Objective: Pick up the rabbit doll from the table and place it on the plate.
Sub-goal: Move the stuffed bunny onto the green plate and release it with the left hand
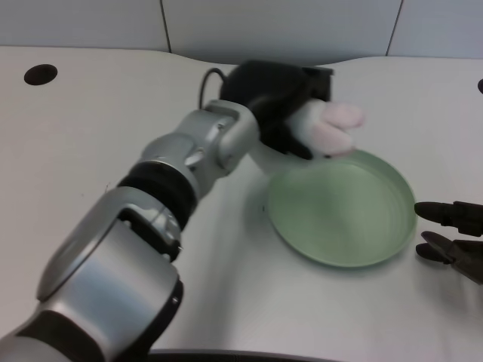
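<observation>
Black left hand [281,102] grips white-pink rabbit doll [330,127] above far rim of green plate [343,207].

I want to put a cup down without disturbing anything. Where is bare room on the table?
Bare patches: far left near the dark hole, and in front of the plate. Crowded: the plate's far rim, where the left hand holds the rabbit doll.

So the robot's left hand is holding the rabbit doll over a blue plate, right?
Not quite: the plate is pale green, not blue, as the head view shows. The rest holds: the left hand holds the rabbit doll over the plate's far rim.
</observation>
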Motion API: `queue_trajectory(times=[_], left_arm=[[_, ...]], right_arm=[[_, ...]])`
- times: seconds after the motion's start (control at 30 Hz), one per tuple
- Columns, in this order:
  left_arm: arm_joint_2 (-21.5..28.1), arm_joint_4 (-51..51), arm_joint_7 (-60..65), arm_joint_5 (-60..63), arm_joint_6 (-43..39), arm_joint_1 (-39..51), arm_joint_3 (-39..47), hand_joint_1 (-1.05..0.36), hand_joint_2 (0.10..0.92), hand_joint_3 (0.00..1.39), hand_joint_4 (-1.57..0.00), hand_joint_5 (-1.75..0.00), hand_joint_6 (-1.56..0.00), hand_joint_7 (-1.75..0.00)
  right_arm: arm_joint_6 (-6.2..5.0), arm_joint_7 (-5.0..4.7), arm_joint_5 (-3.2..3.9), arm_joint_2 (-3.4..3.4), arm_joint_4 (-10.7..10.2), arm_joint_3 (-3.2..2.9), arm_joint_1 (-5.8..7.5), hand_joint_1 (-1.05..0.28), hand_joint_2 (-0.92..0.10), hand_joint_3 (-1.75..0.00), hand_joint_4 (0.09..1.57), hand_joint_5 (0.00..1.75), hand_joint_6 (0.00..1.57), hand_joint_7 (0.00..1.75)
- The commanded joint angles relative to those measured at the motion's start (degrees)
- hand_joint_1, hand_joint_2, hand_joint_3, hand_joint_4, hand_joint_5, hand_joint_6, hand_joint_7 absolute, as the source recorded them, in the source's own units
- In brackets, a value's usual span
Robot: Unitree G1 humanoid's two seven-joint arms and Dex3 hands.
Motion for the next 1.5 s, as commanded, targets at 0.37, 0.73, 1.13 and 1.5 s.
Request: queue_trajectory(times=[0.37, 0.73, 1.13, 1.5], left_arm=[[-7.80, 0.73, -4.69, 1.08, -0.67, -1.01, -2.81, -0.30, 0.909, 0.03, -0.73, -1.70, -0.69, -1.43], [-7.24, 1.39, -4.21, 2.09, -0.12, 0.99, -4.60, -0.31, 0.885, 0.00, -0.68, -1.53, -0.78, -0.86], [-7.01, 1.52, -5.09, 3.68, 1.44, 0.41, -5.46, -0.33, 0.891, 0.00, -0.68, -1.59, -0.61, -1.21], [-6.31, 1.91, -5.45, 7.21, 5.74, -0.22, -8.89, -0.61, 0.917, 0.01, -0.17, -0.48, -0.31, -0.19]], right_arm=[[-3.40, -0.57, -1.56, -0.40, 1.92, 1.45, -0.98, -0.43, -0.92, -0.14, 1.10, 0.00, 0.87, 0.01], [-7.31, -0.09, -1.84, -0.42, 1.87, 2.31, 0.00, -0.44, -0.92, -0.17, 1.12, 0.01, 0.94, 0.03], [-6.27, -0.07, -1.55, -0.13, -0.04, 2.10, 1.10, -0.44, -0.92, -0.16, 1.11, 0.01, 0.93, 0.01], [-3.61, -0.82, -2.37, -0.18, -2.57, 2.39, 1.91, -0.43, -0.92, -0.18, 1.09, 0.00, 0.86, 0.00]])
